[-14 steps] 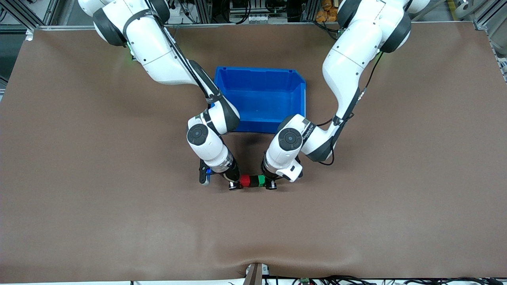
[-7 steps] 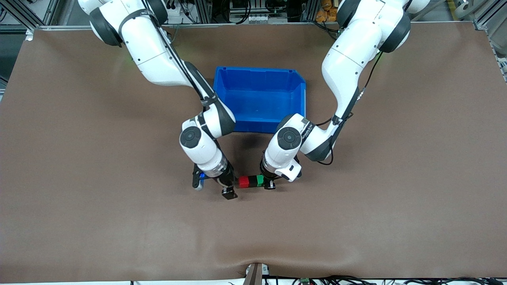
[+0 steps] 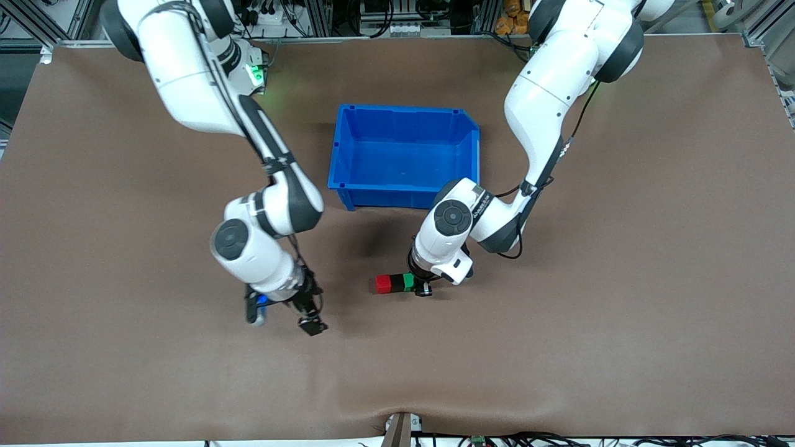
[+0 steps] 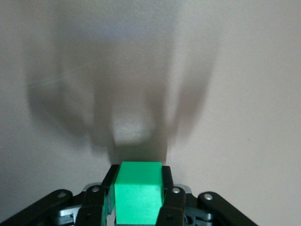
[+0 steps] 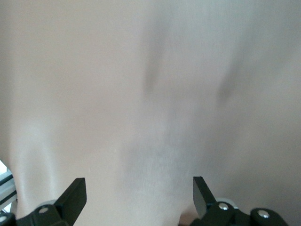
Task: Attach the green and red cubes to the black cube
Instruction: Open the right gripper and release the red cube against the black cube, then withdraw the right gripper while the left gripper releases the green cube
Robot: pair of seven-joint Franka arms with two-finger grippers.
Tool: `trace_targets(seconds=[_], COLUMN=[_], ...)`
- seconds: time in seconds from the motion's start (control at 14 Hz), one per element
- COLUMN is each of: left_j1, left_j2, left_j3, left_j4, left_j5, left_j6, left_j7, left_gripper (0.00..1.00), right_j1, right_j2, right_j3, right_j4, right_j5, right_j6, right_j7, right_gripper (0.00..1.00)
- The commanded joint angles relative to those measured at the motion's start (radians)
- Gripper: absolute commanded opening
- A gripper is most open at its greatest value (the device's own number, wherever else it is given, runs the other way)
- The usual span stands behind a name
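In the front view, starting at the right arm's end of the table, the right gripper (image 3: 308,322) hangs over bare brown table (image 3: 124,347), well apart from the cubes; both of its fingers show below its own wrist there, spread open. The right wrist view settles the matter: its two fingertips (image 5: 75,193) stand wide apart with nothing between them, only blurred tabletop below, and the finger bases are cut off by the picture's edge. Next comes the row of cubes, lying nearer the front camera than the blue bin (image 3: 407,155), which sits open-topped with nothing visible inside. The red cube (image 3: 383,284) is at the row's end toward the right arm, fully exposed. The black cube (image 3: 396,283) touches it, wedged in the middle and hard to make out as more than a dark band between the two colours. The green cube (image 3: 408,282) closes the row, half covered by the left gripper (image 3: 417,284), whose wrist hides the fingers from above. The left wrist view shows that gripper (image 4: 139,197) clamped on the green cube (image 4: 138,197), a pad pressed to each side; the cube's lower part and the fingers are cut off, and the black and red cubes are hidden from this view.
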Motion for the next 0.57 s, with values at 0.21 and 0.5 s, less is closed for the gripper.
trace_targets(seconds=[0.21, 0.5], left_j1=[-0.017, -0.034], left_j2=[-0.005, -0.013], left_j3=[0.001, -0.013], left_j4=[0.025, 0.025], left_j5=[-0.016, -0.01], left_j6=[-0.109, -0.172], left_j7=[-0.007, 0.062], left_gripper=[0.0, 0.0], right_j1=[-0.17, -0.298], right_j2=[-0.094, -0.17], right_j3=[0.008, 0.01], right_j4=[0.059, 0.091], right_j5=[-0.022, -0.019], right_j6=[-0.313, -0.499], right_j7=[-0.372, -0.645], right_gripper=[1.0, 1.0])
